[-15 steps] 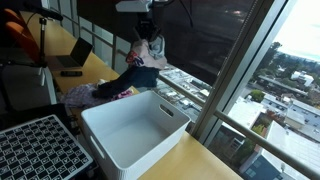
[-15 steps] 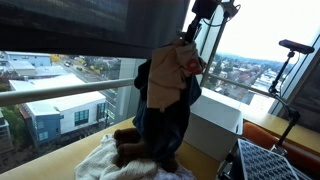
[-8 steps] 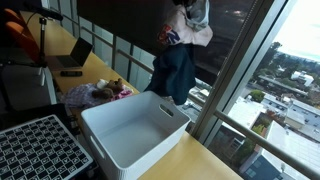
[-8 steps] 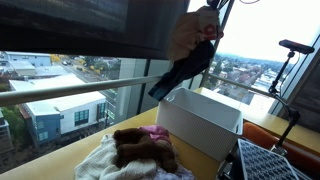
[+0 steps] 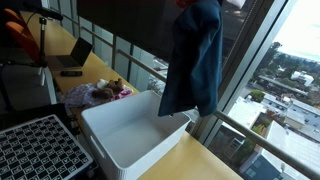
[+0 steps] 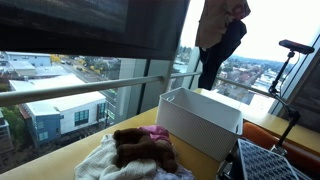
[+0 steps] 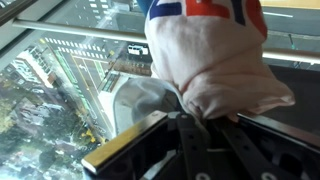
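The gripper [image 7: 200, 115] has its fingers clamped on a bunched white cloth with red and blue print [image 7: 215, 60]. A dark blue garment [image 5: 195, 60] hangs straight down from the same grip, apparently pinched together with the cloth. Both dangle high above the white bin [image 5: 130, 150], over its window-side end. The bin stands at the window edge of the table [image 5: 190, 160]. A pile of clothes [image 6: 140, 148] lies farther along that edge.

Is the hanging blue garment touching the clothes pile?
Apart. Both exterior views show the blue garment hanging by the white bin, clear of the clothes pile.
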Motion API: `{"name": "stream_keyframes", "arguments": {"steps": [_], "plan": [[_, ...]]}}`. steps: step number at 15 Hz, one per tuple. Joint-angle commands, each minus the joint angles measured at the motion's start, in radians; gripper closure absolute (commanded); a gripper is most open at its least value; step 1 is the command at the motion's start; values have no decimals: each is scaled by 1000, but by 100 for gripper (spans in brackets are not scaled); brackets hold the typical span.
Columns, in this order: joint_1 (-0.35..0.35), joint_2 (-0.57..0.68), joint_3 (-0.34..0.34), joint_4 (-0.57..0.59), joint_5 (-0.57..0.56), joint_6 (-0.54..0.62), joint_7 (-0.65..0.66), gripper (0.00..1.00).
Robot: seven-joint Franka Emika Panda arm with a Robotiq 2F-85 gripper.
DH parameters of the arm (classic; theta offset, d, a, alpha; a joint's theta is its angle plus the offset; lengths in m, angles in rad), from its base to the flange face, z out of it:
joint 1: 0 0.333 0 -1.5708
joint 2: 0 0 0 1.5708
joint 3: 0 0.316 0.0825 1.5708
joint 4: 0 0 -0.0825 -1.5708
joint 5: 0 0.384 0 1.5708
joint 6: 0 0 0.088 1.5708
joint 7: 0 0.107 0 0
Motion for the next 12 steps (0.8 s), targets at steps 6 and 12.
{"name": "stream_keyframes", "arguments": {"steps": [6, 12], "plan": [[8, -26, -6, -191, 60, 21, 3, 97], [40, -69, 33, -469, 73, 58, 46, 97]]}}
